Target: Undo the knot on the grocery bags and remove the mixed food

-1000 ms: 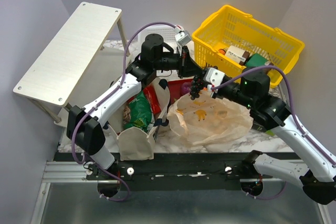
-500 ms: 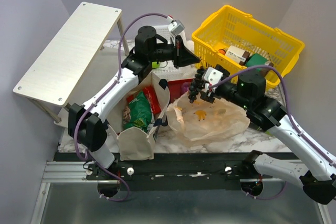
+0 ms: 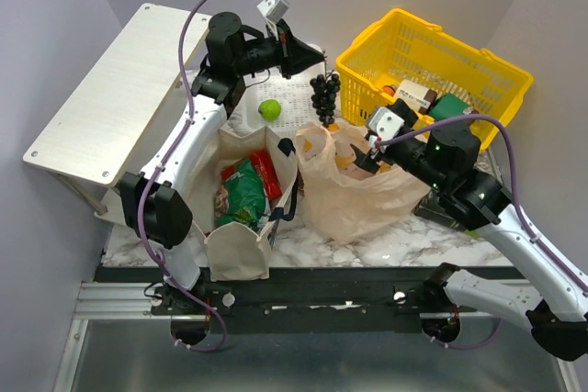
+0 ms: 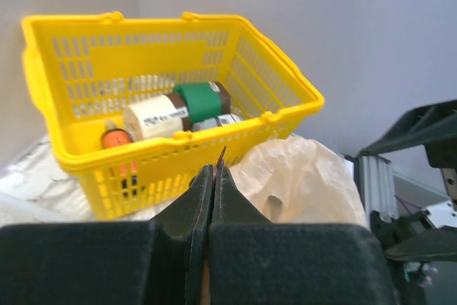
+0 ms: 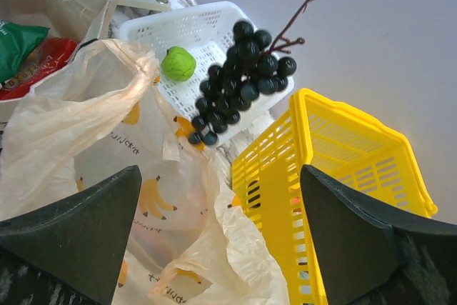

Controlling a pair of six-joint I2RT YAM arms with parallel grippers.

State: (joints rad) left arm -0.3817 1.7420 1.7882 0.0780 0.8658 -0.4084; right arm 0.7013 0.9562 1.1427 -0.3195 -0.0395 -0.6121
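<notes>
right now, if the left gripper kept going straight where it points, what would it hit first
Probably the yellow basket, its near wall: the left gripper, shut on the stem of the grapes, points at it, just above the plastic bag. Depth is unclear.

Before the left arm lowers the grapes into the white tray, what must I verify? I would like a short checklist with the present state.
1. Grip: the left gripper is shut on the stem of the grapes, bunch hanging free: ok.
2. The grapes are out of the plastic bag: ok.
3. Bare space in the white tray beside the green apple: ok.
4. The grapes are fully over the tray, not over the yellow basket: cannot tell; they hang near the tray's edge.
5. The right gripper is open, apart from the grapes: ok.
</notes>
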